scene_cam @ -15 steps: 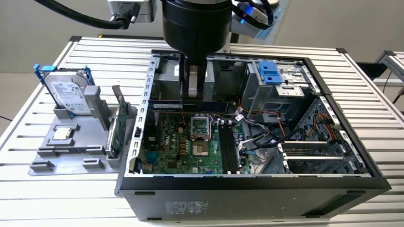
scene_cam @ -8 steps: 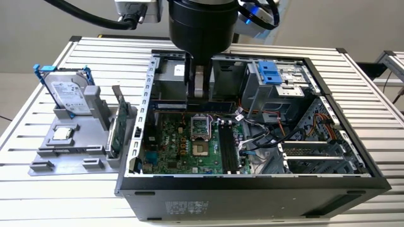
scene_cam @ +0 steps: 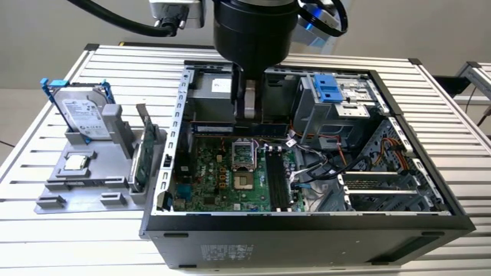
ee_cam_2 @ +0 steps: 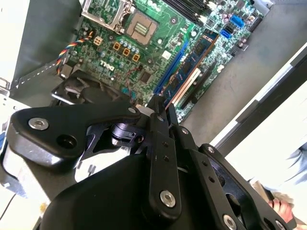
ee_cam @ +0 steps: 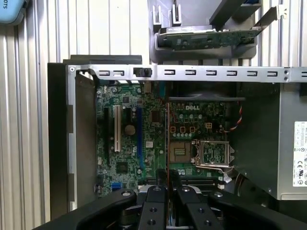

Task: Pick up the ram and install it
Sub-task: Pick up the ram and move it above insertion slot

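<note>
Open PC case point(scene_cam: 307, 241) w/ mobo point(scene_cam: 215, 178); HDD point(scene_cam: 80, 112), exp. card point(scene_cam: 142, 155) on gray holder point(scene_cam: 77, 184)

The ram point(scene_cam: 230, 127), a long thin dark stick with blue-green face, is level on its edge near the CPU socket point(scene_cam: 242, 183)

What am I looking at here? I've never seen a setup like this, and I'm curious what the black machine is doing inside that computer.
The black column at the top of the exterior view is a robot arm; that camera stands off the arm. The two wrist views come from cameras riding on the arm, looking past its tool. On the slatted table stands an open computer case. On the exterior view's left, a grey tray carries a hard drive and a green card. The tool is shut on the ram, a thin memory stick, held above the green motherboard.
</note>
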